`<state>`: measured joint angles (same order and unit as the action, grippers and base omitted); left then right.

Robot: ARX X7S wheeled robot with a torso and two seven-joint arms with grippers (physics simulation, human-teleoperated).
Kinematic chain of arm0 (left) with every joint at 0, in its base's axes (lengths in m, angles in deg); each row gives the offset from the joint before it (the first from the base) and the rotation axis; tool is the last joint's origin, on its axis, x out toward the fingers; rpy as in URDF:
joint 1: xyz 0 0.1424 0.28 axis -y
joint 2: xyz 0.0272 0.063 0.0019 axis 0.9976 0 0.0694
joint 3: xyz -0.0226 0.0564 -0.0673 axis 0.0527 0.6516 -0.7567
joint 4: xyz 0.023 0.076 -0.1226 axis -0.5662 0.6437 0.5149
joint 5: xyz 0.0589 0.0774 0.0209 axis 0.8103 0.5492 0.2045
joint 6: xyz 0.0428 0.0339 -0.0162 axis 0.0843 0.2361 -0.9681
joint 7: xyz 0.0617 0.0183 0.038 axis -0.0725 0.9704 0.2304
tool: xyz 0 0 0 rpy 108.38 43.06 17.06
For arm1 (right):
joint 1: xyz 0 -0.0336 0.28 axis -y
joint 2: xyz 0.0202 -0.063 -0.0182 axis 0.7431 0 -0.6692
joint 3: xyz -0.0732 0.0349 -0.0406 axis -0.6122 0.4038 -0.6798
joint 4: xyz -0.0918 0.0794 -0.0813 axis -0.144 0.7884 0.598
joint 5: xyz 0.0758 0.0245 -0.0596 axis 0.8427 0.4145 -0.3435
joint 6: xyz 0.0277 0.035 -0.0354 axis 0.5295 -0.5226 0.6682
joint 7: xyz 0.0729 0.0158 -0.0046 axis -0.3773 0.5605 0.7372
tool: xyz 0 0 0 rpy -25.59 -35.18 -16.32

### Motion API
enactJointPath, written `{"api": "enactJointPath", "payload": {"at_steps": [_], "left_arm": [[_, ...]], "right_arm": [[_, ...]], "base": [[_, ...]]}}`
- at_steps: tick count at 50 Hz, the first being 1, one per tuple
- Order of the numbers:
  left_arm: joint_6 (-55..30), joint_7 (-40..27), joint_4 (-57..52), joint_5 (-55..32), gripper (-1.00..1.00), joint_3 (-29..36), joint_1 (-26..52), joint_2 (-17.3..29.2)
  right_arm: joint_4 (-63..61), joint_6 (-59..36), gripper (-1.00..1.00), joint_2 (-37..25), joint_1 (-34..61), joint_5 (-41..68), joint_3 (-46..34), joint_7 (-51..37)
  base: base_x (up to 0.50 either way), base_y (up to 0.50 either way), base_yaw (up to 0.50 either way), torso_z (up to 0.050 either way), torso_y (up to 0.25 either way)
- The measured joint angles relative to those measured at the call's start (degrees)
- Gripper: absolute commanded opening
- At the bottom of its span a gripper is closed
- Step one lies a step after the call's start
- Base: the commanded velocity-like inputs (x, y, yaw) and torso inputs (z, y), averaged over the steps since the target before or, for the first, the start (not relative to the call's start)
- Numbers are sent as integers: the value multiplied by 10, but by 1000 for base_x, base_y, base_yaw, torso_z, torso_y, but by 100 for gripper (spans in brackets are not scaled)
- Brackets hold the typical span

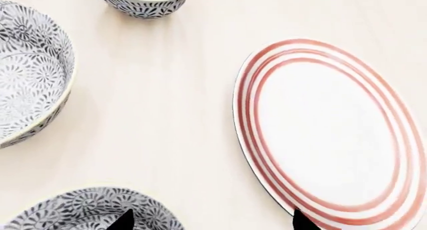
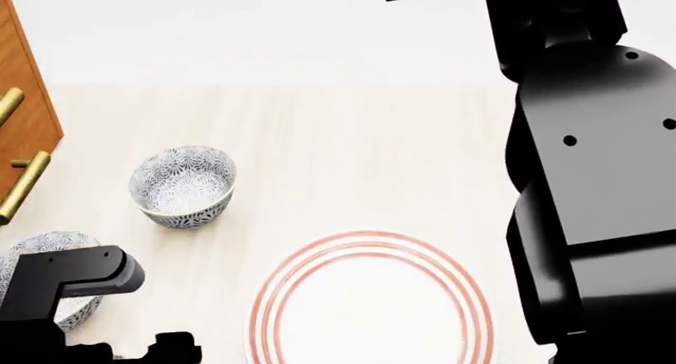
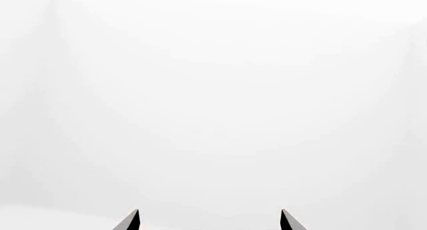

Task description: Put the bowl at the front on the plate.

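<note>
Left wrist view: left gripper (image 1: 210, 225) spread wide, empty, tips low over the bowl (image 1: 93, 210) nearest the camera, likely the front one; the plate (image 1: 330, 135) lies just beside it, two more bowls (image 1: 30, 70) farther off. Head view: left arm (image 2: 63, 281) covers a bowl by the cabinet (image 2: 21, 119). Right wrist view: right gripper (image 3: 210, 221) parted, facing blank white. Best drop one tip inside the rim, pinch the wall, lift clear before crossing

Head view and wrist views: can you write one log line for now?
left gripper: open, empty, above table | right gripper: open, empty, raised | bowl: on table beside plate | plate: bare
</note>
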<state>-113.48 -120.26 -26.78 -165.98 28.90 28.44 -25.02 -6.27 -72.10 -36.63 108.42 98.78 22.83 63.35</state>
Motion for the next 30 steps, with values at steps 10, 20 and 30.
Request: {"api": "enactJointPath", "payload": {"at_steps": [10, 20, 30], "left_arm": [[16, -29, -11, -46, 100, 17, -23, 6], [31, -45, -19, -62, 100, 25, -44, 15], [39, -38, -20, -57, 100, 30, -65, 22]], "right_arm": [[1, 3, 100, -6, -2, -1, -4, -1], [2, 6, 100, -10, -2, -1, -5, -3], [3, 9, 100, -13, -3, -1, -6, -6]], "base": [[0, 0, 0, 0, 0], [0, 0, 0, 0, 0], [0, 0, 0, 0, 0]]}}
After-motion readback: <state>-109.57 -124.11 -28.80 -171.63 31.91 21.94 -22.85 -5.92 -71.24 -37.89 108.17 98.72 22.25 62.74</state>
